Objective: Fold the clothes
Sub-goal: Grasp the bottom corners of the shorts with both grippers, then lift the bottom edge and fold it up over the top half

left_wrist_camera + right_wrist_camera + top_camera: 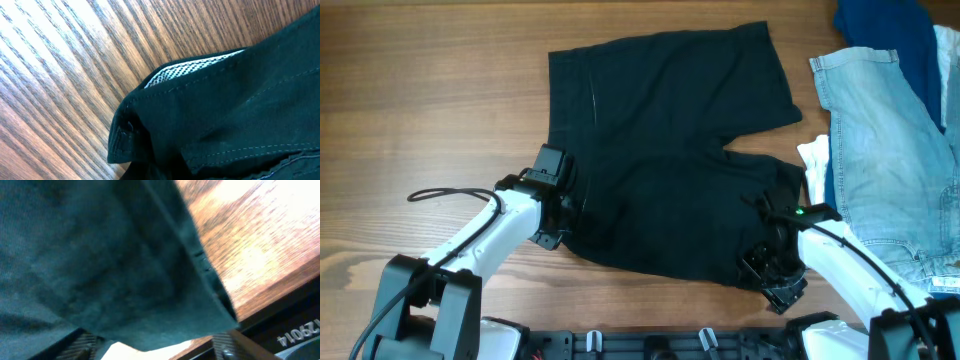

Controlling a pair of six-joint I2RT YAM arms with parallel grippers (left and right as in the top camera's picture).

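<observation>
The black shorts lie spread flat in the middle of the wooden table. My left gripper is at their left edge, shut on the fabric. In the left wrist view the shorts bunch up at a hemmed corner, with white mesh lining showing; the fingers are hidden under the cloth. My right gripper is at the near right corner. There the shorts hang between its fingers, which stand wide apart, so the right gripper is open.
A pale blue denim garment lies at the right, with a dark blue cloth behind it and a white piece at its left edge. The table's front edge is close to the right gripper.
</observation>
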